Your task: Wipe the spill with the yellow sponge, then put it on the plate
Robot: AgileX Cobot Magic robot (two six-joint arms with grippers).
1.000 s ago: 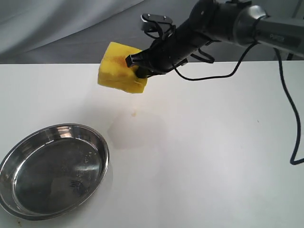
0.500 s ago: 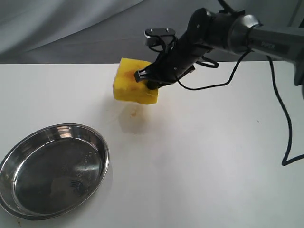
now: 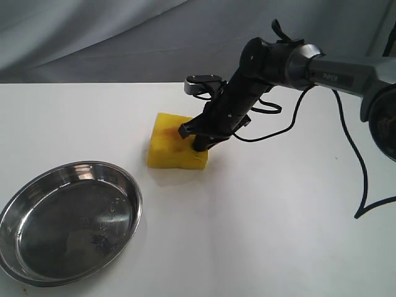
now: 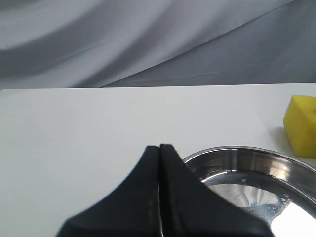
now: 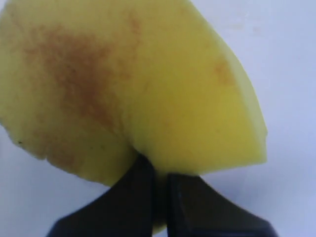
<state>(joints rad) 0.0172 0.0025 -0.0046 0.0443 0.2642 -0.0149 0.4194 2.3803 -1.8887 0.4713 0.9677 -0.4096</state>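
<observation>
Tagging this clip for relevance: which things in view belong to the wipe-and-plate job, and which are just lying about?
Belongs to the job:
- yellow sponge, gripped by the right end effector, down on the table
- plate, empty
- spill: not visible

Just lying about:
- left end effector, shut on nothing, near the plate
- grey backdrop cloth

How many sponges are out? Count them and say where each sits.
1. The yellow sponge rests on the table, gripped by the right end effector, apart from the plate. No others show.
</observation>
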